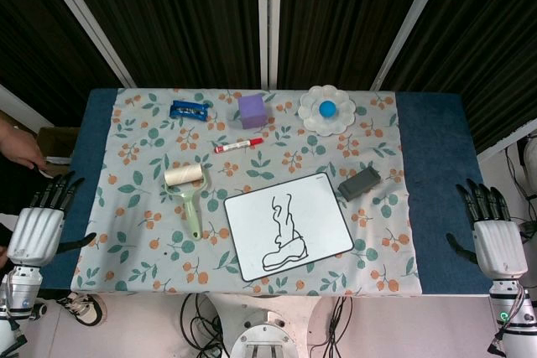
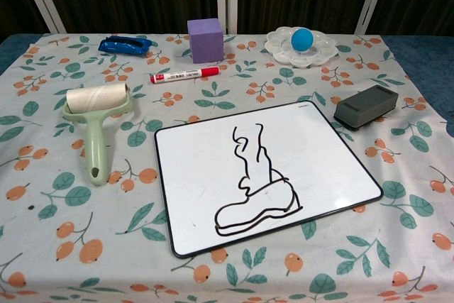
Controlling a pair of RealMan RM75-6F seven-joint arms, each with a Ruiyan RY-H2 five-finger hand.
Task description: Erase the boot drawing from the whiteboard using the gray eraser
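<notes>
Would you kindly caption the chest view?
Boot drawing intact on the whiteboard, gray eraser untouched beside its right corner.

I'm looking at dark ribbed wall panels (image 1: 168, 14) split by white strips (image 1: 268, 18) — cables (image 1: 201, 320) are lying on the pale floor (image 1: 134, 324) below.

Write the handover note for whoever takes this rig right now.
Left hand and right hand: both open, holding nothing, at the table's side edges.
Gray eraser lies untouched on the cloth, just off the whiteboard's far right corner.
Boot drawing is fully intact.
Done: nothing.
Left: probably with the right hand, pick up the eraser and wipe the boot off.
</notes>
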